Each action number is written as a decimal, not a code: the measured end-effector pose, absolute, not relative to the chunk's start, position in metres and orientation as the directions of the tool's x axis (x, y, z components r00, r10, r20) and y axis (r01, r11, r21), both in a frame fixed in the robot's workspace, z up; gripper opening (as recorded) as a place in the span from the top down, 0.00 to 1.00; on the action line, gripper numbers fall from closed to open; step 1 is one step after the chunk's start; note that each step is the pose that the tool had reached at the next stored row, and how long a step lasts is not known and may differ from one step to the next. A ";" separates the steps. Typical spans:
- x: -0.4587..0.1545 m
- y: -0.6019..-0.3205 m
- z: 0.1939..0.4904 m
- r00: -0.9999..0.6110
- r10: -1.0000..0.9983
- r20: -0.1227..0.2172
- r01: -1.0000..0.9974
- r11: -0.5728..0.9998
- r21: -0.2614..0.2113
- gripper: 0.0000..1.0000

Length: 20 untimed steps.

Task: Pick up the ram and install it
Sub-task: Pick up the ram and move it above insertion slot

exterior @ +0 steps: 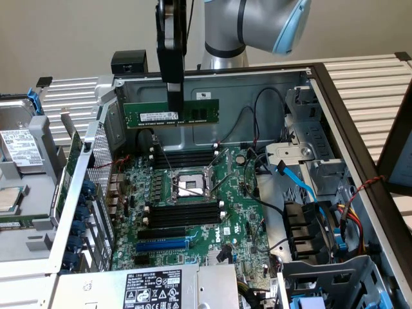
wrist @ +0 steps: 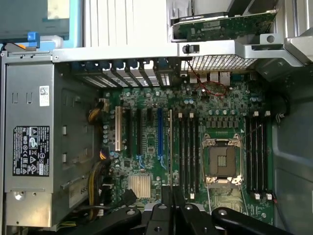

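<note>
Your pincer [exterior: 174, 108] is pinched on the ram [exterior: 201, 111] across its flat faces at the middle of its length. The stick hangs level in the air above the motherboard [exterior: 238, 212], over the near row of black slots [exterior: 183, 156] and touching nothing else. Treat it as light and stiff but fragile: a thin board that will likely crack if twisted. This central hold looks like the right place, since it keeps the ends balanced and the lower edge free.

A plain beige wall [exterior: 71, 29] stands evenly lit behind the gripper [exterior: 174, 104], while a pale slatted tabletop [exterior: 370, 84] stretches away on both sides, lower down than it.
</note>
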State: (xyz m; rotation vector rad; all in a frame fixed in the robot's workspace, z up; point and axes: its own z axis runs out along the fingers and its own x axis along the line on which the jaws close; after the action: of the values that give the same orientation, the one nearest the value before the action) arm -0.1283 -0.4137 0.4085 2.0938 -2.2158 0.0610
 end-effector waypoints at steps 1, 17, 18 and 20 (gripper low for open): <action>-0.128 -0.414 0.408 -0.055 -0.994 0.094 -0.998 0.058 0.034 0.88; -0.126 -0.399 0.407 -0.061 -0.994 0.091 -0.997 0.064 0.035 0.88; -0.126 -0.398 0.407 -0.061 -0.994 0.091 -0.997 0.065 0.035 0.88; -0.126 -0.394 0.407 -0.062 -0.994 0.091 -0.997 0.066 0.035 0.88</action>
State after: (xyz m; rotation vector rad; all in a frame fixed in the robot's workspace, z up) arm -0.1259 -0.3944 0.4072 2.0868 -2.2256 0.0566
